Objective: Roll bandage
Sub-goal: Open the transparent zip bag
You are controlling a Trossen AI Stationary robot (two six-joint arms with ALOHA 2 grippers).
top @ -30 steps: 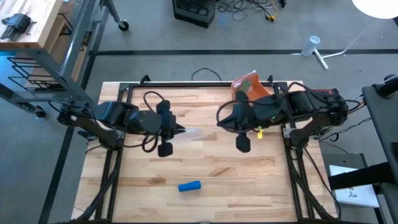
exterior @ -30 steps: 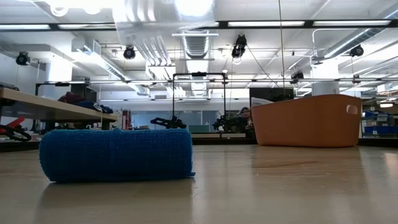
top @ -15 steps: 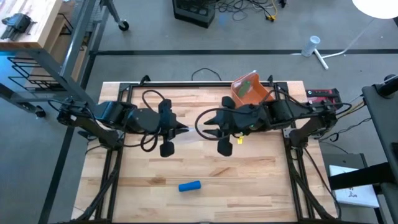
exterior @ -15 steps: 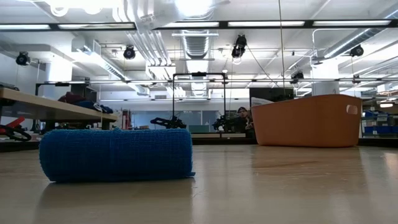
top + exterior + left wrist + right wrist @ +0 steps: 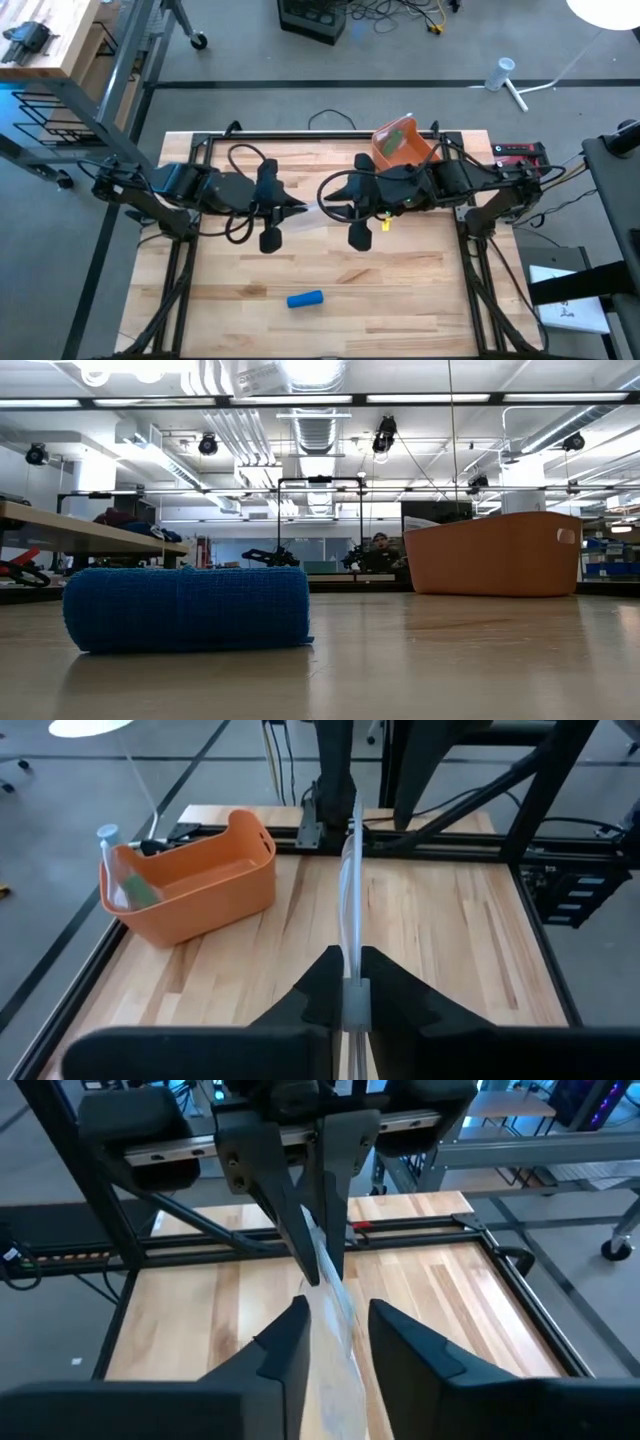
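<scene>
Right gripper (image 5: 325, 210) now nearer clear strip (image 5: 308, 212).

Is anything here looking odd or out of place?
One thing: both claws are busy with a clear plastic strip held in the air between them. The left claw is shut on it and the right claw straddles it, open, while the blue bandage roll lies untouched near the table's front edge.
</scene>
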